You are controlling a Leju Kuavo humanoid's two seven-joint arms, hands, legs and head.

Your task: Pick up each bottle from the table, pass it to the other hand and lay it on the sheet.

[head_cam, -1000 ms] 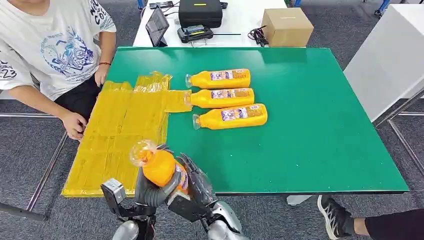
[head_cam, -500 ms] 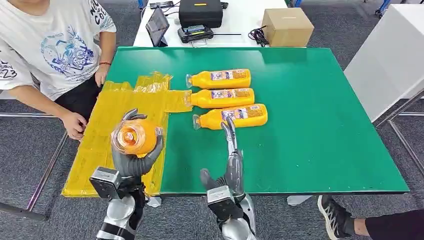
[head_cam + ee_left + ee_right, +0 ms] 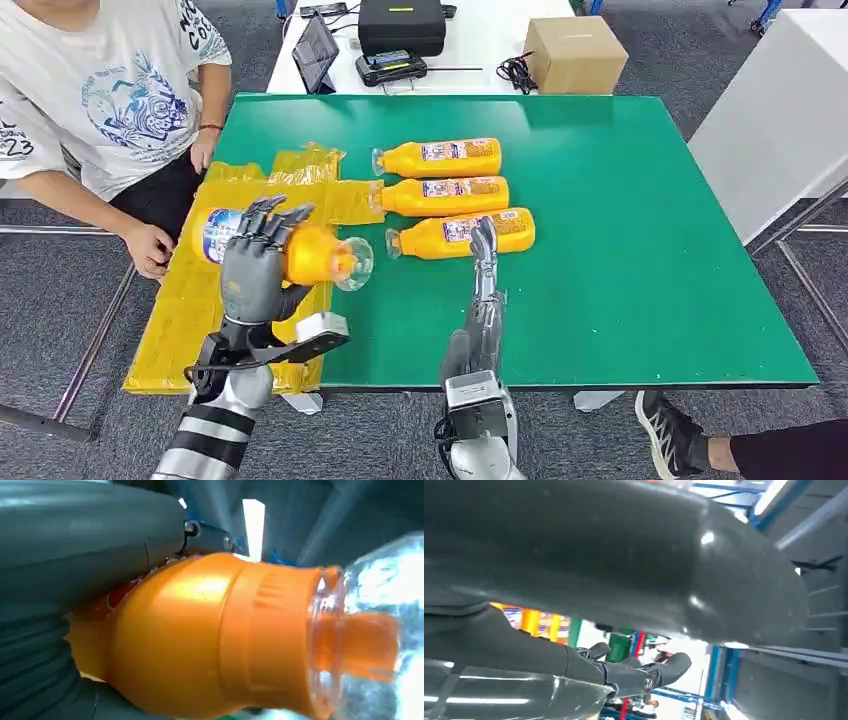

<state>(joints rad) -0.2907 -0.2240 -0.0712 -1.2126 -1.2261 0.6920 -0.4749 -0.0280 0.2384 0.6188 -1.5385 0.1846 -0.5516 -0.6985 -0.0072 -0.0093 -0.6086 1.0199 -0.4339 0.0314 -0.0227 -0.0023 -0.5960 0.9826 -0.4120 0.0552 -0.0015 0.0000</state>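
My left hand is wrapped round the body of an orange juice bottle, held sideways over the yellow sheet, cap end pointing right; it looks full, so I judge it heavy, stiff and slick, best gripped mid-body. My right hand is empty, fingers extended, near the nearest of three bottles on the green desk. The sheet reaches the desk's left edge, so I'd lay the bottle towards its right side.
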